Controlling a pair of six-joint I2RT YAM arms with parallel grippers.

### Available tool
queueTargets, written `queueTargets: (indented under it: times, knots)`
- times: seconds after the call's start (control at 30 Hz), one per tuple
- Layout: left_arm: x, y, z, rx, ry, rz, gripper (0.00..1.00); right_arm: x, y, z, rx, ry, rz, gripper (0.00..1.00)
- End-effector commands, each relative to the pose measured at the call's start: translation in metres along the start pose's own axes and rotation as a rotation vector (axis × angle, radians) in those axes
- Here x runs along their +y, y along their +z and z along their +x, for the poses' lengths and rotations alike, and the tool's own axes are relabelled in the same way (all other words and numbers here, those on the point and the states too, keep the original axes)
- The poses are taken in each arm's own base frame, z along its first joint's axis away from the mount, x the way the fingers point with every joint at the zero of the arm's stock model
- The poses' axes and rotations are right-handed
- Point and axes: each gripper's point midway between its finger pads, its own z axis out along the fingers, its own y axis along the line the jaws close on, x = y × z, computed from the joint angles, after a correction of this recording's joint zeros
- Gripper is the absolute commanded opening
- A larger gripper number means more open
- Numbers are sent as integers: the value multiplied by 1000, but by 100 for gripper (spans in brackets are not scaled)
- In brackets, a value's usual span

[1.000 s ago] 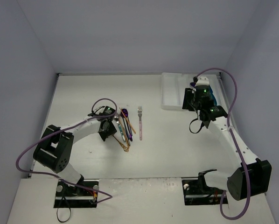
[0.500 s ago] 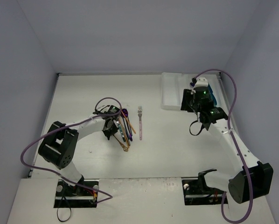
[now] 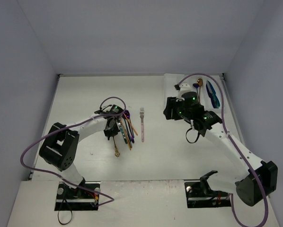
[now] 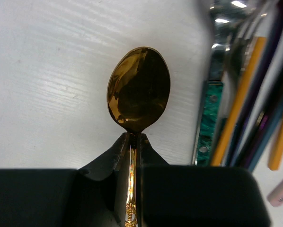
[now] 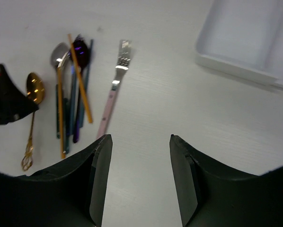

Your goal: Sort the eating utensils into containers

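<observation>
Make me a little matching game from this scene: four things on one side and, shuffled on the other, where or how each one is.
Things
1. gold spoon
2. pink-handled fork
3. blue utensil
4. right gripper

Places or states
A. open, holding nothing
B. lying in the white tray
C. pinched in the left gripper
D. lying alone on the table, apart from the pile

Pairs: 1-C, 2-D, 3-B, 4-A

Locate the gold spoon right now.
In the left wrist view, the gold spoon is pinched at its neck by the left pincer, just left of the pile of coloured utensils.
</observation>
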Motion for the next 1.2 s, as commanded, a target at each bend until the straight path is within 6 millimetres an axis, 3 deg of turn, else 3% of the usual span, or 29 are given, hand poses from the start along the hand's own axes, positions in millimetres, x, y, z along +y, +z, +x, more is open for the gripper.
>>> queueTargets:
  times: [0.0, 0.13, 0.3, 0.57, 0.77, 0.93, 1.07, 1.13, 1.17]
  knots:
    - [-29, -50, -47, -124, 43, 184, 0, 79, -4, -20, -64, 10, -238, 52]
    - [-52, -88, -65, -180, -13, 383, 0, 132, -6, -13, -78, 45, -392, 57]
    - [-74, -133, -74, -224, -96, 611, 0, 178, -1, -4, -64, 28, -460, 59]
    - [-100, -183, -88, -268, -194, 862, 0, 213, 12, -1, -58, 24, -486, 59]
    - [-106, -204, -90, -276, -211, 951, 0, 222, 29, 1, -52, 18, -470, 55]
    - [-106, -214, -89, -281, -209, 985, 0, 224, 41, -1, -58, 17, -448, 45]
    - [-108, -218, -90, -295, -205, 1012, 0, 217, 46, -5, -77, 12, -411, 24]
    - [-108, -218, -90, -298, -201, 1012, 0, 210, 49, -8, -93, 11, -379, 2]
    - [-107, -216, -90, -299, -197, 1003, 0, 206, 50, -10, -99, 8, -367, 0]
